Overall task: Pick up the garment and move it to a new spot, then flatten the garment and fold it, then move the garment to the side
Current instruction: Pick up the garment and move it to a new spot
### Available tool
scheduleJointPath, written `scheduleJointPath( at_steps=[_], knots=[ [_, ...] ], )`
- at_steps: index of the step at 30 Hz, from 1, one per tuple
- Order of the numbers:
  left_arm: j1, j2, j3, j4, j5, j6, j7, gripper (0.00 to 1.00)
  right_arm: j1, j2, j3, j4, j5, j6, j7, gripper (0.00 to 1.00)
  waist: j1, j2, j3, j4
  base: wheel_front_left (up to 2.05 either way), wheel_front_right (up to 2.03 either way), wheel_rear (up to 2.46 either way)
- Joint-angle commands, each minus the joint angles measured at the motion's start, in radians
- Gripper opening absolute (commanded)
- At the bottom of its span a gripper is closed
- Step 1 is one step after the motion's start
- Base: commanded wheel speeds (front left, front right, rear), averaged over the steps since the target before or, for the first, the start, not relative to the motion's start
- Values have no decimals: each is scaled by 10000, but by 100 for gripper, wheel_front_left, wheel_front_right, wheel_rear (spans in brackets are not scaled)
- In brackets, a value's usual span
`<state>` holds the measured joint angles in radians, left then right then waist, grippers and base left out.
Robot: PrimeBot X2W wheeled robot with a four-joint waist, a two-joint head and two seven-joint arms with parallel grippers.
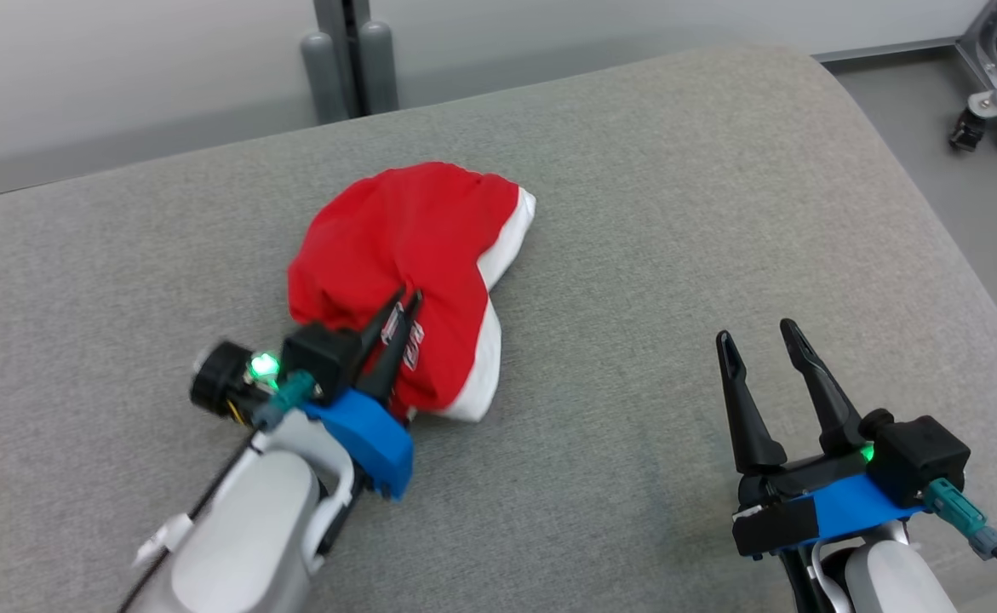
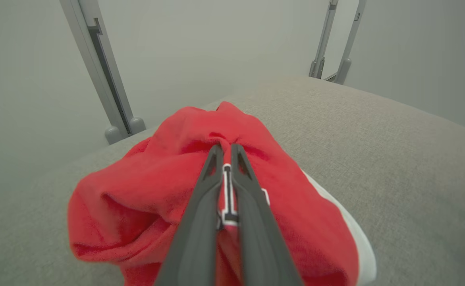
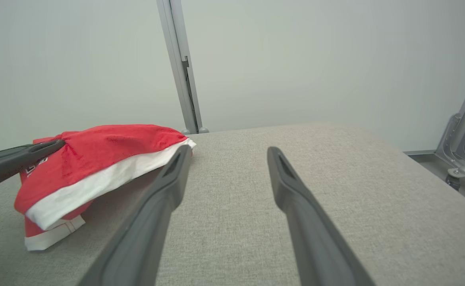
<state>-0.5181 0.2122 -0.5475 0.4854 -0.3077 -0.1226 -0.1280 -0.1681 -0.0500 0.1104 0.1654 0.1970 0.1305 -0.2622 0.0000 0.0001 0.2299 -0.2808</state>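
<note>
Cushion first: a broad grey padded top [image 1: 677, 213] runs across the head view and curves away toward two o'clock, giving plenty of bare cloth for the move and for the flattening to come. On it, just toward nine o'clock of the middle, sits the garment [image 1: 413, 238], red and bunched into a soft mound. It is nowhere near flat, so by my reading we're at the very first step, the pick-up.

In comes the left gripper [image 1: 404, 311] from seven o'clock, fingers aimed at one o'clock and pinched tight on a fold at the near side of the heap. The left wrist view confirms it, with red cloth puckering right at the tips. Grabbing high on a ridge like that makes sense, since it gives a bite of fabric without scraping the cushion.

Down at four o'clock waits the right gripper [image 1: 758, 336], spread wide, holding nothing, well apart from the cloth. It is likely kept clear for the spreading work.

Smaller details: a white band [image 1: 489, 358] edges the garment from two round to five o'clock, and a scrap of lettering [image 1: 414, 345] peeks out beside the clamped fingers, too small to read.
</note>
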Motion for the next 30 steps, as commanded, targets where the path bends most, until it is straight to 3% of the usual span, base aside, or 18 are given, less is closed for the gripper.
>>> scheduleJointPath(
  at_steps=[1, 2, 3, 12, 20, 30],
  knots=[
    [326, -115, -56, 134, -55, 109, -210, 16, 87, -9, -30, 50, -97, 5, -38, 100, 0, -1, -31, 117, 0, 0, 0],
    [426, -134, -136, 197, 10, 121, -303, 47, 95, -9, -37, 64, -119, 5, -38, 100, 0, -1, -53, 190, 0, 0, 0],
    [513, -172, -195, 253, 25, 152, -394, 100, 88, -8, -18, 84, -125, 5, -38, 100, 0, -1, -76, 245, 0, 0, 0],
    [876, -357, 319, -174, -117, 718, -1302, 100, 302, -11, -109, 246, -142, 5, -39, 100, 0, -1, -490, 841, 0, 0, 0],
    [1965, 20, 2000, -2089, 67, 1438, -1378, 100, 569, -14, -293, 323, -224, 5, -39, 100, 0, -1, -876, 1478, 0, 0, 0],
    [3624, -286, 3700, -3495, 639, 1615, -1383, 100, 811, -15, -739, 458, -365, 5, -39, 100, 0, -1, -1230, 2276, 0, 0, 0]
  ],
)
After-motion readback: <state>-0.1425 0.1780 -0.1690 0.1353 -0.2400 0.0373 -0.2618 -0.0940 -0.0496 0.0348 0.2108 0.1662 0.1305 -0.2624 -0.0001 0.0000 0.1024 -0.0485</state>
